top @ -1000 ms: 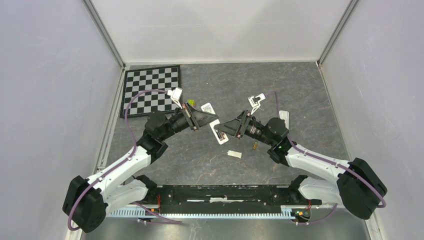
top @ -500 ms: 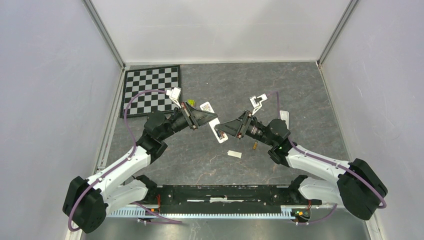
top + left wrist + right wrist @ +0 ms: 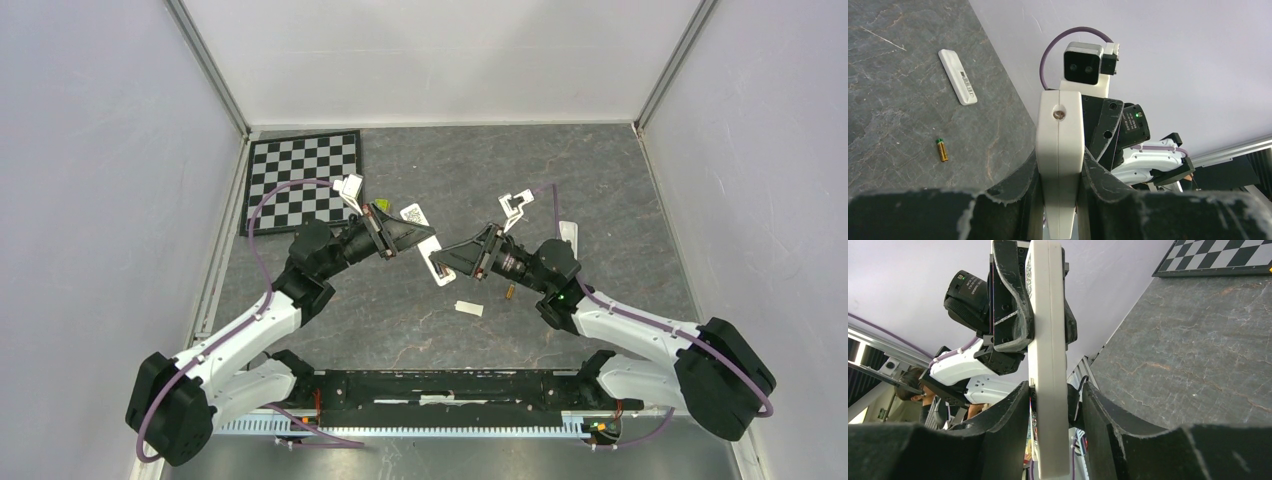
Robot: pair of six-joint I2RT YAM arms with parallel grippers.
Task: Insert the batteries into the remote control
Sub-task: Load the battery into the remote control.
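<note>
Left end effector (image 3: 1059, 172) pinches the smooth white slab remote (image 3: 1058, 125); right end effector (image 3: 1050, 400) straddles it, slightly spread; one slim gold cylindrical battery (image 3: 942, 150) lies on the mottled grey bench (image 3: 893, 75).

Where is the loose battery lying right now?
In the top view, the battery lies right of centre, between the small white piece and the right arm.

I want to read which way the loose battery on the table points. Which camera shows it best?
The left wrist view: the battery lies alone on the bare table, its gold body and green end distinct. The top external view shows it only as a small gold cylinder. The right wrist view does not show it.
</note>
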